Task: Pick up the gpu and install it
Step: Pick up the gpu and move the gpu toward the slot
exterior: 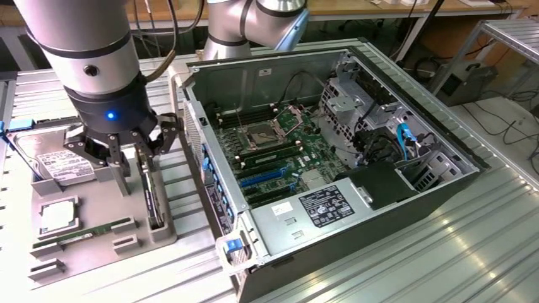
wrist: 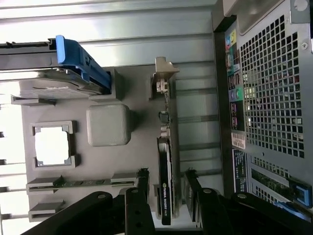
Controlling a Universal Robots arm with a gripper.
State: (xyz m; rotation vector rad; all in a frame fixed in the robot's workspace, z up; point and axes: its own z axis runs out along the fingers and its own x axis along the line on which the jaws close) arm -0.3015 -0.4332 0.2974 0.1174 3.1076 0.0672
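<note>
gpu (wrist: 165,193): green logo plus white print on its edge, too tiny to read tbh
power supply (exterior: 324,208): black-and-white sticker, unreadable
hard drive (exterior: 60,167): white label, illegible
case (wrist: 238,140): rear stickers, same deal

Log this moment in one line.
stage: pre-grasp | hand: open, straddling gpu | gpu: on edge in gray tray slot, not installed

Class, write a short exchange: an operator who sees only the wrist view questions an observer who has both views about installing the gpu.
Operator: My gripper straddles the gpu. Is the computer case open?
Observer: Yes, it lies on its side, motherboard facing up.
Operator: Where do cards plug in?
Observer: Blue slots sit beside the power supply.
</note>
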